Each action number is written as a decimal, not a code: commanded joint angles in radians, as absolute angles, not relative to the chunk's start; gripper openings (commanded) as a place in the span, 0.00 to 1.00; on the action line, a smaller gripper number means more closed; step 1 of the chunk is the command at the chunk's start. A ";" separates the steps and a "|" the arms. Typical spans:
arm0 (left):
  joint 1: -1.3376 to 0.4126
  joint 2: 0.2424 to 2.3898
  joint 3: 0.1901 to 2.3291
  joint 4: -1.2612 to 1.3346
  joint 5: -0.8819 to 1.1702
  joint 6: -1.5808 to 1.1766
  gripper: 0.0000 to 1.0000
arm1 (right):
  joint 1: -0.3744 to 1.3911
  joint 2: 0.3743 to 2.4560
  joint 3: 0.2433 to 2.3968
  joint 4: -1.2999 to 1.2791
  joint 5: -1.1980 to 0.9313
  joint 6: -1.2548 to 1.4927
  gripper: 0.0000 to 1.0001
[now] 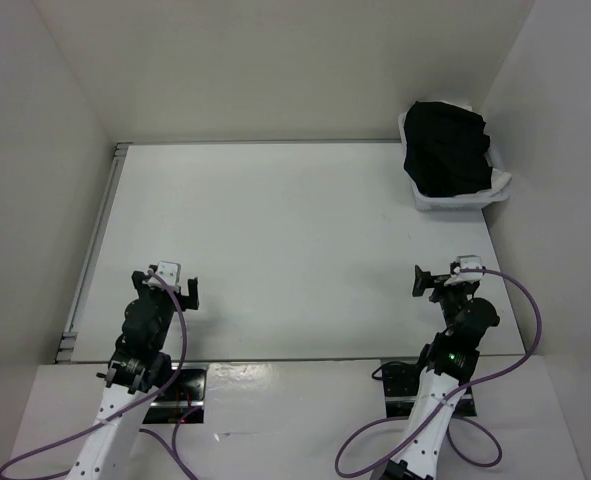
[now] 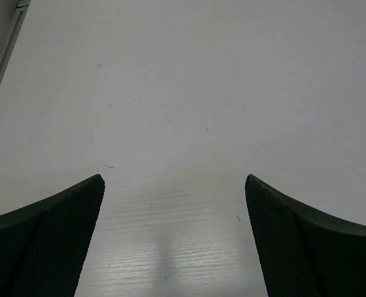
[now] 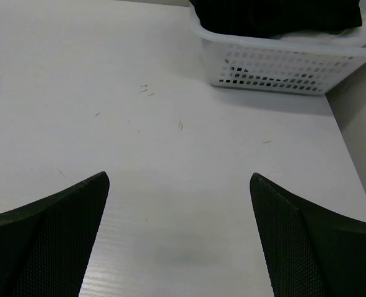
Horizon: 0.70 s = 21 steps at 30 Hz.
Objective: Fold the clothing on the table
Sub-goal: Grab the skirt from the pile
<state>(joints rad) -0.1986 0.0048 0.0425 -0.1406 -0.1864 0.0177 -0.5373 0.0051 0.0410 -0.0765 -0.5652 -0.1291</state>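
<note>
The skirt (image 1: 445, 150) lies bunched in the basket (image 1: 453, 204) at the far right corner of the bench (image 1: 295, 230). The left arm (image 1: 147, 320) and right arm (image 1: 460, 325) sit at the near edge, jaws wide and holding nothing.

plain white table (image 1: 275, 240), white lattice-holed basket (image 3: 282, 65), plain black skirt (image 1: 445, 148) — white cloth (image 1: 502, 183) beneath it.

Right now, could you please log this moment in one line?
stage: not started | black garment: heaped in white basket, far right | left hand: open, empty | right hand: open, empty
</note>
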 commanded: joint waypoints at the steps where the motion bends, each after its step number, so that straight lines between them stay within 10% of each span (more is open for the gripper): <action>1: -0.193 -0.129 0.002 -0.098 -0.186 -0.005 1.00 | -0.546 -0.078 -0.003 -0.072 -0.590 -0.141 0.98; 21: -0.193 -0.086 0.300 -0.038 -0.253 0.021 1.00 | -0.534 -0.078 0.237 0.021 -0.465 -0.088 0.98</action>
